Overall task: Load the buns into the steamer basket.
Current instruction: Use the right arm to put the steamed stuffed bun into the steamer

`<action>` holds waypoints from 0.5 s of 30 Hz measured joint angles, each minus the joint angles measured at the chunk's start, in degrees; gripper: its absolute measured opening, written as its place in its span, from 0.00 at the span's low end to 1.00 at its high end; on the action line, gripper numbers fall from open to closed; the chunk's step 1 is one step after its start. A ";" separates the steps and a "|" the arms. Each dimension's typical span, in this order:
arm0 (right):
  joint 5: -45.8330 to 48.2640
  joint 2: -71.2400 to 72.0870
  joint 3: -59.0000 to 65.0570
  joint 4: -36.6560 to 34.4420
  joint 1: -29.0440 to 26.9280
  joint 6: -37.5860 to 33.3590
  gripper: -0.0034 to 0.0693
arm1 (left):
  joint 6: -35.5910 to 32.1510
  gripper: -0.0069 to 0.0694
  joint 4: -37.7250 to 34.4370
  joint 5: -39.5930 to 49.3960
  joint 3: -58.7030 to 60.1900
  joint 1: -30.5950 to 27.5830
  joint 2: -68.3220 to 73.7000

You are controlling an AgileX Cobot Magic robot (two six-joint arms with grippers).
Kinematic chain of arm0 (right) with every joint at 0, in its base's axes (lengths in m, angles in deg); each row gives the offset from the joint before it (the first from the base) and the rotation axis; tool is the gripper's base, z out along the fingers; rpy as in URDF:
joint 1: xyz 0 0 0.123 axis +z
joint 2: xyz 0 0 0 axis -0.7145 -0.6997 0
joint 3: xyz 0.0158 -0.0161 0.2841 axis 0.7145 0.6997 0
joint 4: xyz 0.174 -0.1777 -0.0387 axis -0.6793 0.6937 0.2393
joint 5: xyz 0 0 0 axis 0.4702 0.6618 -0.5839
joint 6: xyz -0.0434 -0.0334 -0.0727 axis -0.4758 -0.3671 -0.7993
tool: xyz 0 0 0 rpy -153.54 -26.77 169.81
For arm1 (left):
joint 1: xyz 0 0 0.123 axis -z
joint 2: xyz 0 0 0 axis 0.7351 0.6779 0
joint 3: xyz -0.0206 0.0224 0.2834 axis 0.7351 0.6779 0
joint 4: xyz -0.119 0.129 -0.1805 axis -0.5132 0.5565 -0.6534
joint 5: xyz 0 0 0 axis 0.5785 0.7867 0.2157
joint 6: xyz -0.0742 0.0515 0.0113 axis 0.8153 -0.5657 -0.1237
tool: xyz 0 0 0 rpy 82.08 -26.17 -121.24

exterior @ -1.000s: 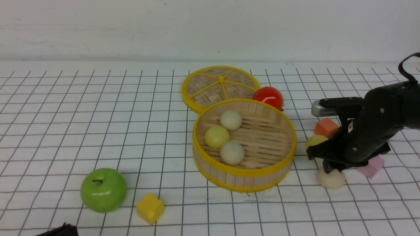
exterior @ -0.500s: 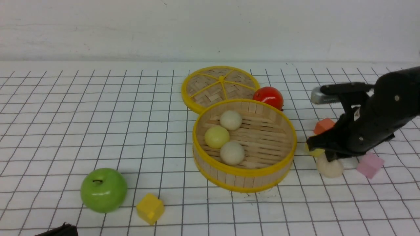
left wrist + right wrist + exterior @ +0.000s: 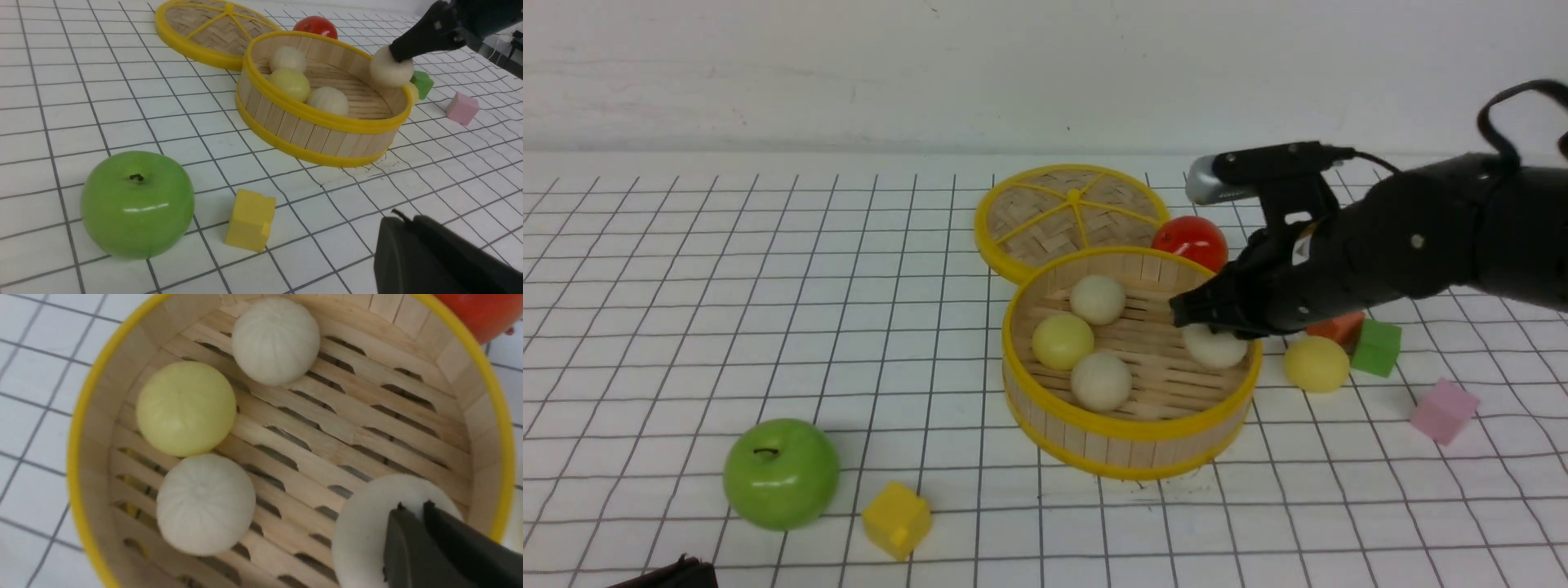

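Observation:
The steamer basket [image 3: 1131,429] stands mid-table with three buns inside: a cream one [image 3: 1097,299], a pale yellow one [image 3: 1063,341] and another cream one [image 3: 1101,380]. My right gripper [image 3: 1188,314] is shut on a fourth, cream bun [image 3: 1215,346], pinching its top. It hangs over the basket's right side, just inside the rim, as the right wrist view also shows [image 3: 367,531]. A pale yellow bun [image 3: 1316,363] lies on the table right of the basket. My left gripper [image 3: 402,218] is shut and empty, high over the table near the front edge.
The woven lid [image 3: 1072,214] lies behind the basket, with a red ball [image 3: 1190,241] beside it. A green apple [image 3: 781,474] and a yellow cube [image 3: 897,519] sit front left. Orange [image 3: 1335,327], green [image 3: 1377,347] and pink [image 3: 1444,411] cubes lie right of the basket.
My right gripper closed on the cream bun lying on the table right of the basket, lifted it and carried it left over the basket. The left arm stayed put.

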 joint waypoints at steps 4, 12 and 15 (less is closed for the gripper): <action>-1.83 -2.06 0.00 -1.85 0.00 0.00 0.15 | 0.00 0.12 0.00 0.00 0.00 0.00 0.00; -1.92 -2.50 0.00 -2.37 0.00 0.00 0.51 | 0.00 0.12 0.00 0.00 0.00 0.00 0.00; -1.14 -1.20 0.00 -2.32 0.00 0.00 0.61 | 0.00 0.12 0.00 0.00 0.00 0.00 0.00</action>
